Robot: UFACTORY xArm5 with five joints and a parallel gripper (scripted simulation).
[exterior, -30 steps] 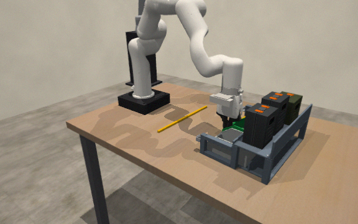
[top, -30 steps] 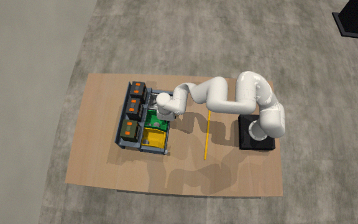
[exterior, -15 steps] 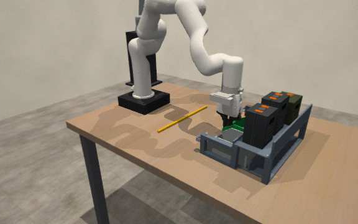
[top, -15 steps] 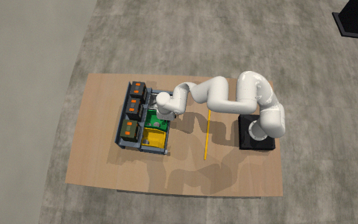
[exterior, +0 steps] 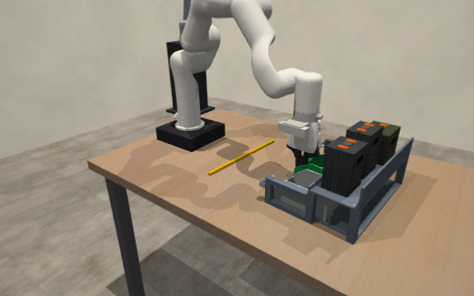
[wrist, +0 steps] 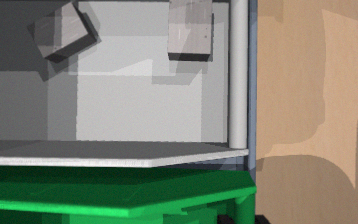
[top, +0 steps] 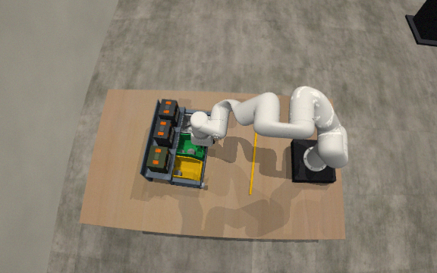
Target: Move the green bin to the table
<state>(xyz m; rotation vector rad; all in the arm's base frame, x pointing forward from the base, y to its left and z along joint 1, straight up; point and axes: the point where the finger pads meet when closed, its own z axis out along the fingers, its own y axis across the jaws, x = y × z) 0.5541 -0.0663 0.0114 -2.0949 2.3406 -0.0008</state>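
The green open bin (top: 190,147) sits in the middle of the shelf's front row, between a grey bin (top: 187,120) and a yellow bin (top: 188,167). A grey part (top: 191,151) lies inside it. My gripper (exterior: 300,158) points straight down and is shut on the green bin's (exterior: 311,166) front rim. In the wrist view the green rim (wrist: 115,195) fills the bottom edge, and my dark fingertips show there. Beyond it is the grey bin (wrist: 115,85) with two grey blocks (wrist: 62,30) in it.
The blue-grey shelf (exterior: 340,196) stands on the table with three dark closed boxes (exterior: 346,164) in its back row. A thin yellow rod (top: 253,163) lies between the shelf and the robot's black base (top: 312,161).
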